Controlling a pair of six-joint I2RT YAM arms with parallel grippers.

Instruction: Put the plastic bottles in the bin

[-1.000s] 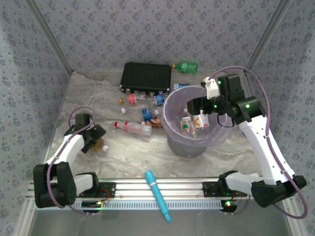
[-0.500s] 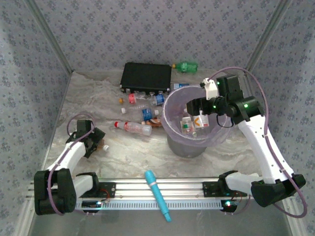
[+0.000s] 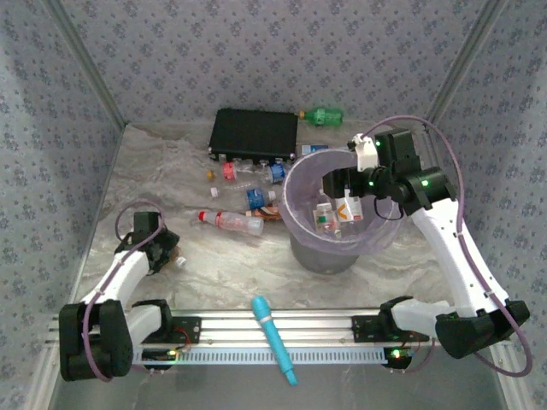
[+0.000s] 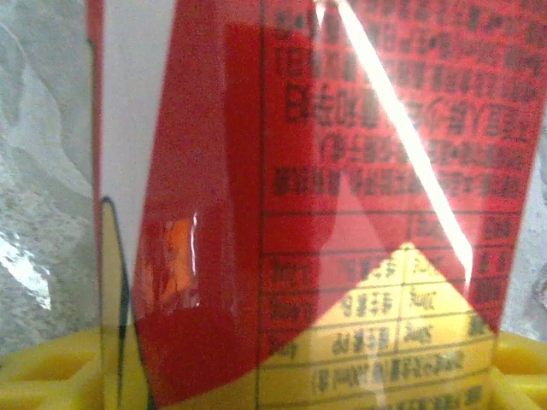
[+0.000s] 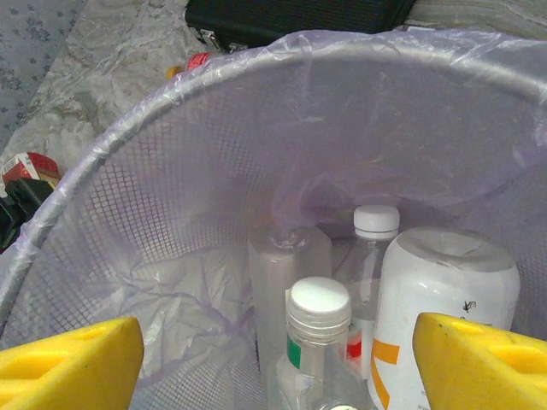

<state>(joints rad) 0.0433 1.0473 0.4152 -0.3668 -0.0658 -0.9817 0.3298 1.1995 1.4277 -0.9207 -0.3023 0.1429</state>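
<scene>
- Step in hand, as I judge it: pick-up with my left pincer (image 3: 164,254) of the red-labelled bottle (image 4: 342,213), which lies on the table (image 3: 231,265) at the near left, well apart from the bin (image 3: 295,184).
- State of the left pincer: the bottle's body sits between my yellow fingertips (image 4: 43,371). I cannot tell whether they are clamped on it or merely beside it.
- State of the right pincer (image 3: 335,184): it is over the bin's mouth with its fingers wide apart and nothing between them. Below it, several bottles (image 5: 316,342) stand inside the liner.
- Orientation of the bottle:
  - From above, its white cap (image 3: 181,260) pokes out on the side towards the bin, so the long axis appears to run roughly left to right across the table.
  - In the left wrist view, the label edges run up the frame with a slight tilt, so the fingers close across the width and not along the length.
- To do the step well:
  - Close on the labelled middle of the body, square to the long axis, so that the round wall cannot roll out sideways.
  - Apply only moderate squeeze, since thin plastic is likely to buckle and slip.
  - Lift straight up before swinging towards the bin.
  - Withdraw the right pincer from the rim first, to avoid a clash above the bin.
- More loose bottles (image 3: 231,222) lie mid-table.
</scene>
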